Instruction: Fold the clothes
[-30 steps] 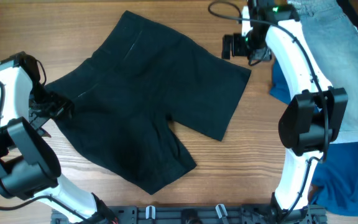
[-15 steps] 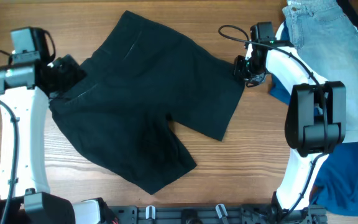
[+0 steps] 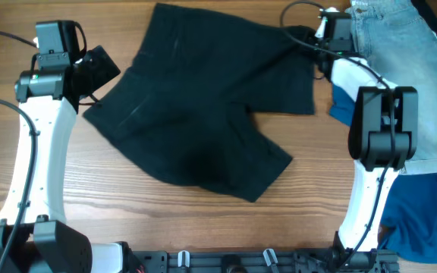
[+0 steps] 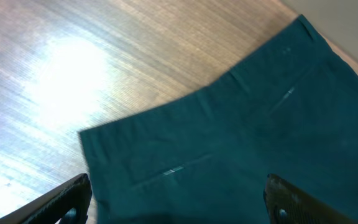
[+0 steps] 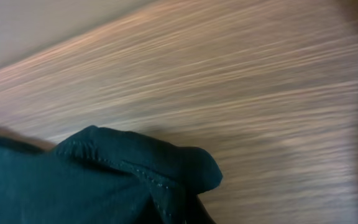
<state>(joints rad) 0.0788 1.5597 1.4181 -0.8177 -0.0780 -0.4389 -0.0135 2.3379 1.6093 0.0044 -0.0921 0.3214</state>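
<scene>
There is one pair of black shorts [image 3: 203,98], lying opened out on the wooden table [image 3: 317,174] left of centre, with the waistband end toward the left arm and the two legs pointing right and down. Two arms work at it, one gripper each. The left gripper [image 3: 101,70] sits at the upper left edge of the shorts; in the left wrist view its two fingertips [image 4: 67,198] stand wide apart with flat cloth below them, holding nothing. Only the tips show there, cut off by the bottom edge. The right gripper [image 3: 313,38] is at the top right corner of the shorts. Its closed fingertips just show at the bottom edge of the right wrist view, which is blurred, and a bunched, stitched hem of the black cloth [image 5: 135,168] rises off the table toward the lens, so the jaws appear clamped on that corner. To the right lies one pair of light-blue denim shorts [image 3: 400,68], partly hidden by the right arm and cut off at the top of the picture. Royal-blue cloth [image 3: 423,212] shows in two patches, one at the lower right corner and a smaller one [image 3: 341,110] just beside the arm; I cannot tell whether both belong to one garment, as the arm and the denim cover the join.
</scene>
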